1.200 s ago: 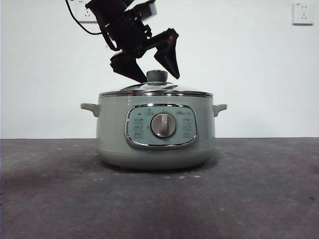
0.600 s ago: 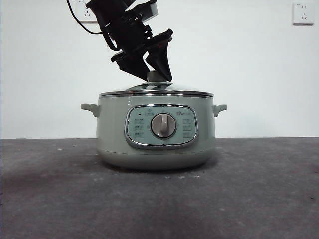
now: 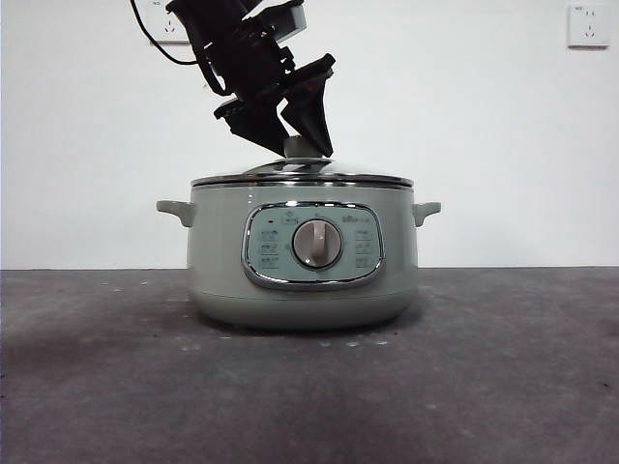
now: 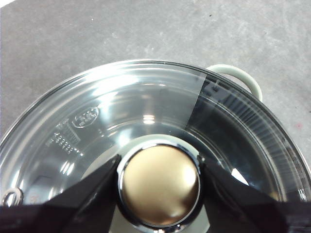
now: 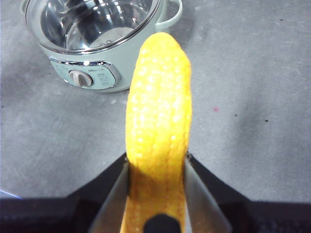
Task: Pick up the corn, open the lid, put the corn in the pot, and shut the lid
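- My left gripper (image 4: 158,187) is aslant above the lid (image 4: 121,116), jaws pressed to either side of the knob (image 4: 159,184): in the left wrist view there is no gap between black tips and chrome collar, so I call it clamped on the knob.
- From the front, the same gripper (image 3: 302,145) comes down from the upper left, tips meeting at the knob on the pot's centre line. The lid (image 3: 302,178) sits level on the pot (image 3: 302,261), rim seated all round; I judge it not yet lifted.
- The move turns on this: the knob lies below and off to one side of my left wrist, but the pull should be straight up. My left arm is the nearer one by far.
- My right gripper (image 5: 156,170) holds the corn (image 5: 158,126) between its jaws, long axis pointing away from the wrist. It hangs well apart from the pot (image 5: 97,43), high and to the dial side.
- Against a second ago: the left jaws then stood spread with the knob bare between them; half a second ago they had drawn in on it. Pot and lid have not shifted.
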{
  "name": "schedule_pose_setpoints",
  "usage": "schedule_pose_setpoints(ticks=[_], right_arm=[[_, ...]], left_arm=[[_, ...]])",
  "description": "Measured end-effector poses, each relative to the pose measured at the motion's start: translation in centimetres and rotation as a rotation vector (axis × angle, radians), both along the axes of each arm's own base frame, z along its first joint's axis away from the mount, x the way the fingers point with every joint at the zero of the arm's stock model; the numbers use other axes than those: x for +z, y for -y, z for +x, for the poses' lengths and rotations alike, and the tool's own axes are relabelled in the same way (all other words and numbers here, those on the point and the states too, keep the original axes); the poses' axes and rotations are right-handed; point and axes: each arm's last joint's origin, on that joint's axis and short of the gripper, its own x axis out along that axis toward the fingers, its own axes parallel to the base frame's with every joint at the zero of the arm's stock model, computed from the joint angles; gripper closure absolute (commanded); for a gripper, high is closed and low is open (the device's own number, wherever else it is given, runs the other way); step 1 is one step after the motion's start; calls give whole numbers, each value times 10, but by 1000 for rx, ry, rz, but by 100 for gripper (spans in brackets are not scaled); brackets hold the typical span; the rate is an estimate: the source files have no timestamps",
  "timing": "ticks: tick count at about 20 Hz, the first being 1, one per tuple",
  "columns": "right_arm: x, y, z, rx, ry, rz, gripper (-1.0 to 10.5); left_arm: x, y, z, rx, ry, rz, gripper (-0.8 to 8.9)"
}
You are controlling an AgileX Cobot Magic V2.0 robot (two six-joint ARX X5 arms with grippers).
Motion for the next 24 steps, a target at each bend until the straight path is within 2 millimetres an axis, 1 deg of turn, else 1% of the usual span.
schedule_pose_setpoints(ticks=[3, 6, 9, 12, 15, 18, 19, 21, 24], right_arm=[[-1, -1, 4, 1, -15, -5, 958], [-3, -3, 9, 1, -34, -12, 959], [-4, -5, 13, 1, -39, -14, 959], [-1, -6, 18, 2, 0, 0, 959], [3, -10, 26, 16, 55, 33, 959], [3, -16, 41, 43, 73, 62, 959], [2, -19, 48, 53, 73, 71, 959], [1, -25, 63, 77, 82, 94, 959], [-2, -35, 87, 118, 106, 134, 959]], left_arm=[[2, 0, -1, 2, 4, -1, 822], [15, -5, -8, 5, 22, -15, 822], [50, -15, -26, 5, 92, -58, 822], [85, -28, -49, 5, 164, -98, 822], [110, -42, -72, -2, 195, -122, 821], [131, -58, -90, 11, 242, -142, 821], [136, -65, -97, 21, 242, -141, 821], [139, -79, -104, 48, 209, -117, 821], [134, -92, -108, 73, 143, -58, 821]])
